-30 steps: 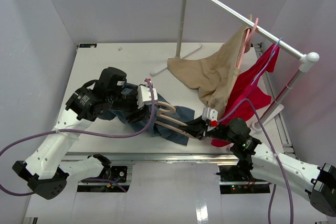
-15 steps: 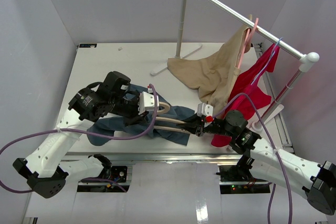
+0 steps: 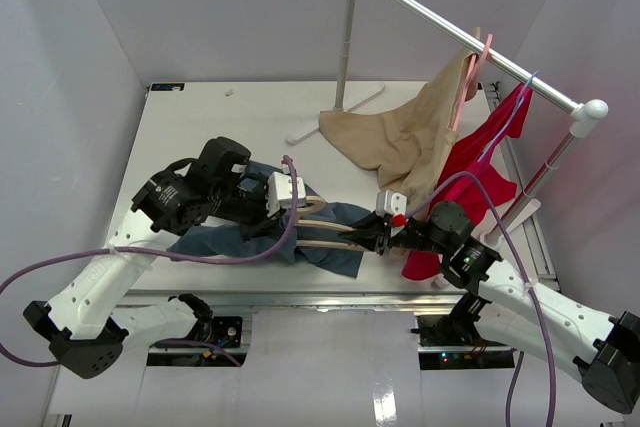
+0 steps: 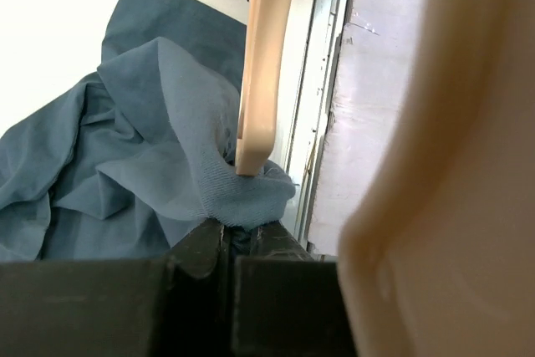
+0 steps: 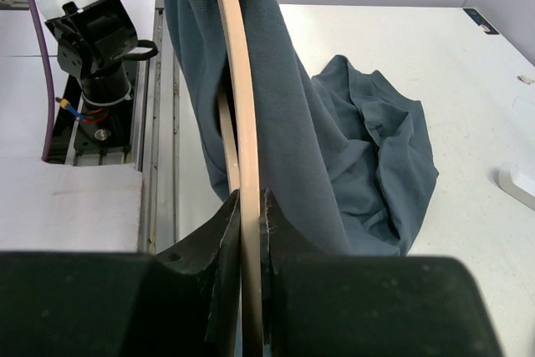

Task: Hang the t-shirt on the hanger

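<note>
The slate-blue t-shirt (image 3: pixel 225 240) lies crumpled near the table's front edge, and part of it is draped over the pale wooden hanger (image 3: pixel 322 238). My right gripper (image 3: pixel 368 237) comes in from the right. In the right wrist view it (image 5: pixel 249 204) is shut on a thin bar of the hanger (image 5: pixel 241 81), with the t-shirt (image 5: pixel 351 135) hanging beside it. My left gripper (image 3: pixel 296 209) sits at the hanger's left end. In the left wrist view it (image 4: pixel 236 227) is shut on a fold of the t-shirt (image 4: pixel 142 148) just under a hanger (image 4: pixel 261 64) tip.
A metal clothes rack (image 3: pixel 450 25) stands at the back right with its foot (image 3: pixel 332 113) on the table. A tan garment (image 3: pixel 400 142) on a pink hanger (image 3: pixel 470 72) and a red garment (image 3: pixel 475 172) on a blue hanger (image 3: pixel 515 107) hang from it. The table's front rail (image 3: pixel 330 297) runs right below the t-shirt.
My left gripper went from open to shut on a fold of the t-shirt by the hanger's end. The right gripper shifted slightly left and up with the hanger.
</note>
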Tool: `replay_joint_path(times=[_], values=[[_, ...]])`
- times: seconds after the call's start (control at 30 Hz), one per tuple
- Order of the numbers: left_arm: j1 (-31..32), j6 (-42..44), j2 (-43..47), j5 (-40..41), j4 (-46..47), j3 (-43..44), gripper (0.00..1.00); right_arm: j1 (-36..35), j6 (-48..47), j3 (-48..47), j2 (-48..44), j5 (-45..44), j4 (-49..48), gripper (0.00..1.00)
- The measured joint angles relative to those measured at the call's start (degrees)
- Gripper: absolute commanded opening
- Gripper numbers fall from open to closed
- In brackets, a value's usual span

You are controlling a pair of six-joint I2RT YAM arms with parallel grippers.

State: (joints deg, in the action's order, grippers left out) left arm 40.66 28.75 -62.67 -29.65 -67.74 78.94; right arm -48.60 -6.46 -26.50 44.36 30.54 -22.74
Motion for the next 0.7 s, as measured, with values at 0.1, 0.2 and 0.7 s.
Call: replay_joint_path(times=[0.1, 0.2, 0.7], values=[[0.3, 0.0, -0.1, -0.1, -0.1, 0.0, 0.06, 0.3, -0.1, -0.2, 0.1, 0.5, 0.5, 0.08], [0.3, -1.0, 0.1, 0.9, 0.7, -0.2, 0.64, 0.9, -0.5, -1.0, 0.3, 1.2, 1.7, 0.08], [0.5, -3.7, 3.3, 9.3, 2.7, 0.4, 0.71, 1.7, -3.3, -3.3, -1.5, 6.4, 6.6, 0.08]])
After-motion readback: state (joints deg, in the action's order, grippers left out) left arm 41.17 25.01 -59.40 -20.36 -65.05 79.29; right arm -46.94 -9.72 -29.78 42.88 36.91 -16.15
